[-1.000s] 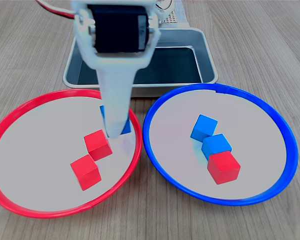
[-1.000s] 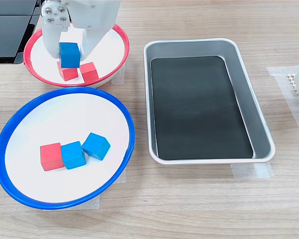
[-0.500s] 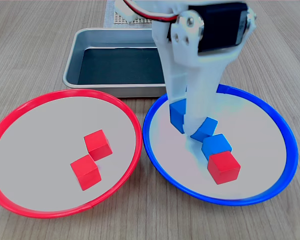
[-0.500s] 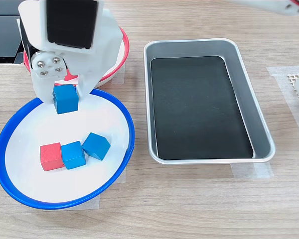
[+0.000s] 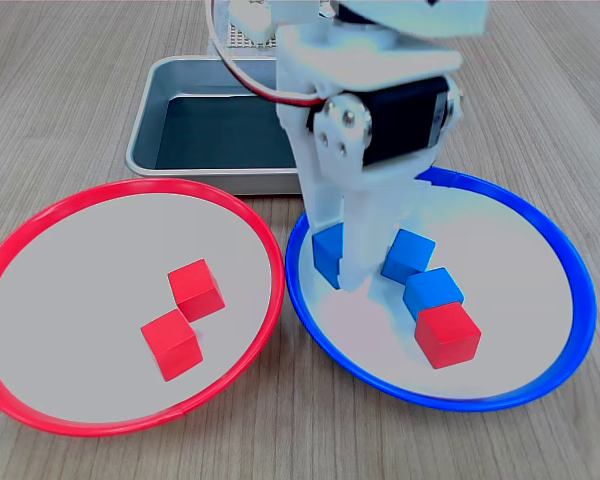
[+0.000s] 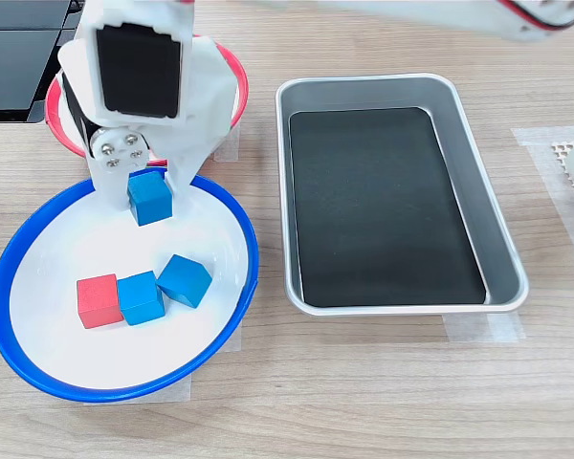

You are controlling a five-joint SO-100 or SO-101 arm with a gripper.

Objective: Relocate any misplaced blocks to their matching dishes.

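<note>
Wood surface [image 6: 383, 382]. Hand [image 6: 149, 196] pinching blue block [image 6: 150, 199] over blue dish [image 5: 570, 300]; a high release may bounce it out.

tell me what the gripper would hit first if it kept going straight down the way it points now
Probably the pale floor of the blue-rimmed dish. The gripper points down over it, shut on a blue block, with no other block under it. The height above the dish is unclear.

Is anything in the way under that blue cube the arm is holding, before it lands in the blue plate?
Nothing visible is. The held blue cube hangs over a bare patch of the blue plate; the other cubes lie apart, nearer the second exterior view's bottom.
</note>
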